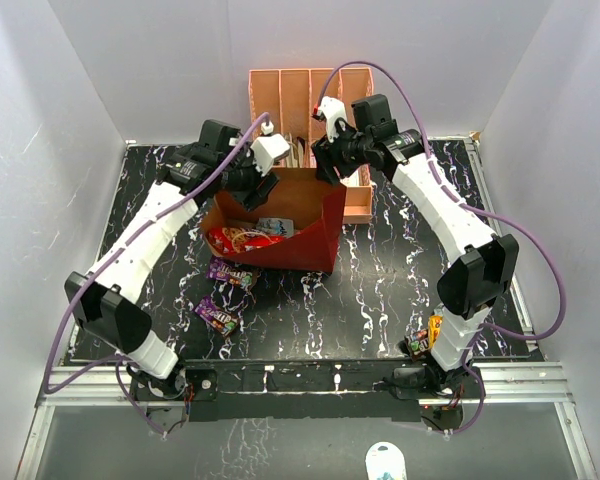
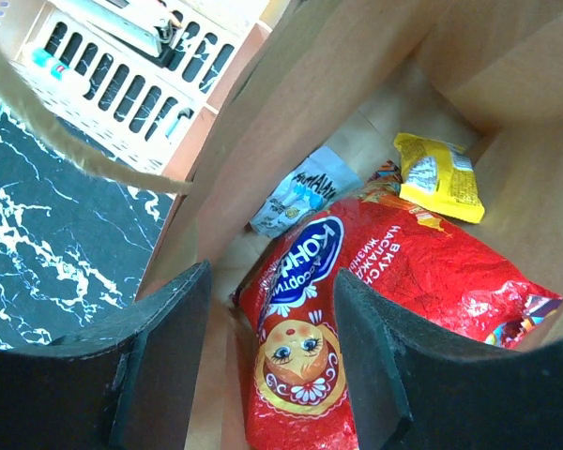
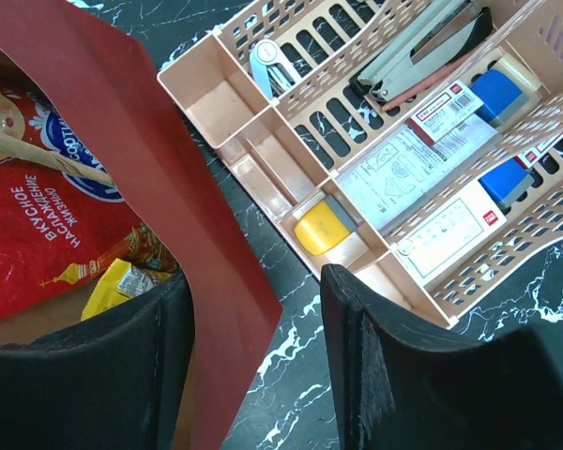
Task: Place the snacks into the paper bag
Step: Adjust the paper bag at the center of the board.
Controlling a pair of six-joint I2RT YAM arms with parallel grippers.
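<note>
The paper bag [image 1: 320, 235] stands open on the counter [image 1: 380, 290], dark-red outside and brown kraft inside. It holds one shiny red crinkled foil bag [image 2: 403, 281] with a painted matryoshka face and a blue oval of white Cyrillic lettering that starts "КОНФ". Beyond that lie one yellow packet [image 2: 436, 178] and one blue-white pouch [image 2: 300, 192]; their print is too small to read.

Two purple candy wrappers lie on the counter just in front of the paper bag [image 1: 232, 272] [image 1: 218, 316]. Small yellow and dark packets [image 1: 425, 338] sit well apart from it, by the right arm's base; their number is unclear.

The left claw [image 2: 272, 281] is spread over the bag's mouth. The right claw [image 3: 255, 281] is spread too, with the bag's red wall between its fingers.

Behind the bag is a peach slotted plastic organizer [image 1: 310, 85] holding blue-white boxes [image 3: 432, 225] and a yellow block [image 3: 324, 227].
</note>
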